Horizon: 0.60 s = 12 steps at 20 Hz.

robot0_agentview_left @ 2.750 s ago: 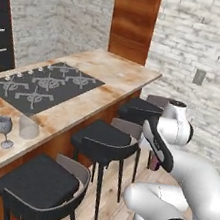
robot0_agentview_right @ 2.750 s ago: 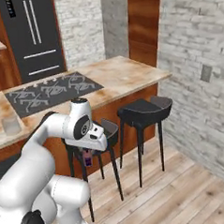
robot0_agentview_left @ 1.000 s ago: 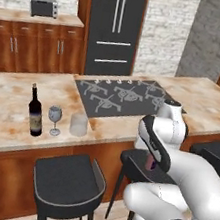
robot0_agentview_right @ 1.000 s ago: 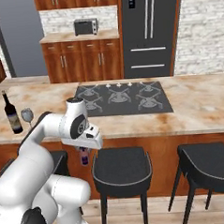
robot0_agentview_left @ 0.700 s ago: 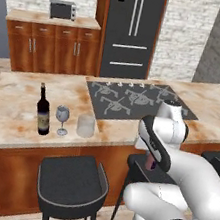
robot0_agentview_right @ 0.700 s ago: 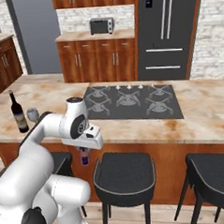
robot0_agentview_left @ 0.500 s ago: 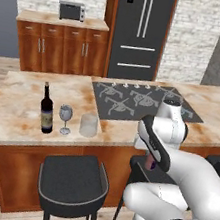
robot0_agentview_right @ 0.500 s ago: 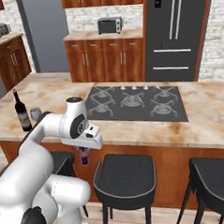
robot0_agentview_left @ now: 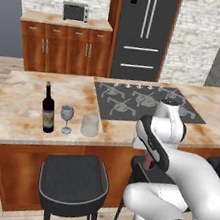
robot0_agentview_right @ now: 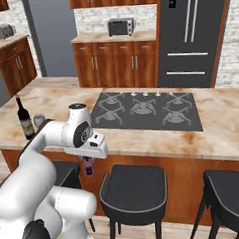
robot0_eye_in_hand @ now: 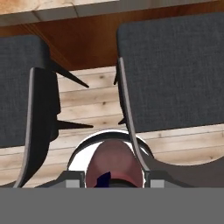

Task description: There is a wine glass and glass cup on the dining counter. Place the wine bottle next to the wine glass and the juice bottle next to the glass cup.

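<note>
Since the earlier frames the base has swung around, so I'm now facing the long side of the dining counter (robot0_agentview_left: pixel 20 112) almost square on; that's the cameras moving, the stuff on top hasn't budged. So the wine bottle (robot0_agentview_left: pixel 48 109) already stands just left of the wine glass (robot0_agentview_left: pixel 66 118), with the glass cup (robot0_agentview_left: pixel 90 124) close on the glass's other side, all near the front edge. My gripper (robot0_agentview_right: pixel 88 163) is pinched on the juice bottle (robot0_agentview_right: pixel 89 168), hanging low in front of the counter, under the edge and over the stools (robot0_agentview_right: pixel 133 186). In the hand view the juice bottle (robot0_eye_in_hand: pixel 113 165) is a squat reddish-maroon blob with a dark bit near the tips; I can't really tell how deep the fingers sit on it from that angle, so I'd treat the hold as only decent. Wine half looks done, juice half not yet. Next I'd lift straight up until it's clear of the counter lip before going sideways, come in from the right of the cup so I don't clip it or the stemmed glass, keep the bottle upright, and set it just beside the cup without touching.
</note>
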Tool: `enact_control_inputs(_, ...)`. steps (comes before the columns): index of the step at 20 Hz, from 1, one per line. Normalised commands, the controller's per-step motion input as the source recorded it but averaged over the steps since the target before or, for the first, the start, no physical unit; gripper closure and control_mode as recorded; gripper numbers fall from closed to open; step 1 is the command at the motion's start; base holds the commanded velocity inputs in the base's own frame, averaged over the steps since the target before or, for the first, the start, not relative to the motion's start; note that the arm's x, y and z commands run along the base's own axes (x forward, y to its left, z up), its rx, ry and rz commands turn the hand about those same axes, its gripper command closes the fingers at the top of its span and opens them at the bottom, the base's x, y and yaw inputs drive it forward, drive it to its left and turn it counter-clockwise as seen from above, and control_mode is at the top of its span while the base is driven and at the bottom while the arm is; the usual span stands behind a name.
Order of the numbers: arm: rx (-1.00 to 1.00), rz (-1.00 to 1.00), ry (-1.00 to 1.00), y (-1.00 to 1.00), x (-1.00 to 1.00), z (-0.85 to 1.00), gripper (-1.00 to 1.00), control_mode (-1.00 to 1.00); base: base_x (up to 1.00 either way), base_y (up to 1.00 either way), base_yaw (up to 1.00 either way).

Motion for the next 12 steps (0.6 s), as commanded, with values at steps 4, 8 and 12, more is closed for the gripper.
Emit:
enact_control_inputs(4, 0.0, 0.0, 0.0, 0.0, 0.0, 0.0, 1.0, 1.0, 0.0, 0.0, 0.0)
enact_control_inputs(8, 0.0, 0.0, 0.0, 0.0, 0.0, 0.0, 1.0, 1.0, 0.05, 0.0, 0.05)
enact_control_inputs(12, 0.12, 0.16, 0.01, 0.03, 0.24, 0.25, 1.0, -1.0, 0.0, 0.0, 0.0)
